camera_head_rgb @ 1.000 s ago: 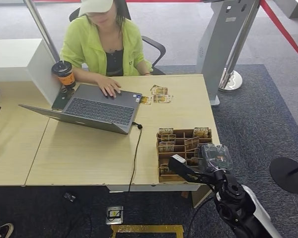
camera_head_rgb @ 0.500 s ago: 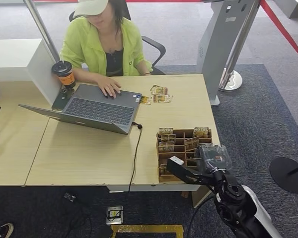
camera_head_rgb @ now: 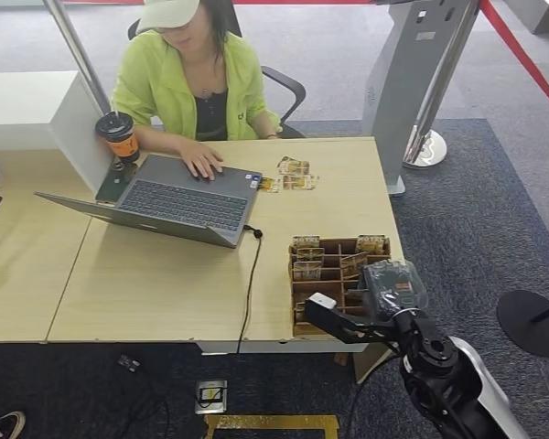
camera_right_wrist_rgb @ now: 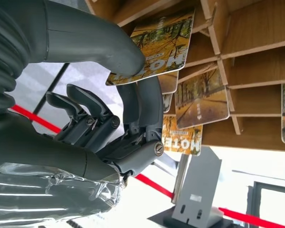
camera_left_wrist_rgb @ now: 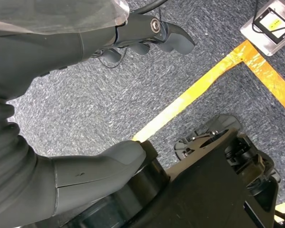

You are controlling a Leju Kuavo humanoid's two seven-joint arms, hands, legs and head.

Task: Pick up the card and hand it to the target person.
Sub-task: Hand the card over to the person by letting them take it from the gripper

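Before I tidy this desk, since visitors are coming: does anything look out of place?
Yes. A few loose cards lie scattered on the table beside the laptop, outside the wooden card holder. In the holder, several cards sit tilted. The right hand pinches one card.

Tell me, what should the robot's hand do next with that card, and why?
Probably lift the card up out of the wooden organizer. The right hand pinches it between thumb and finger, yet it sits by the slots, and the person waits across the table.
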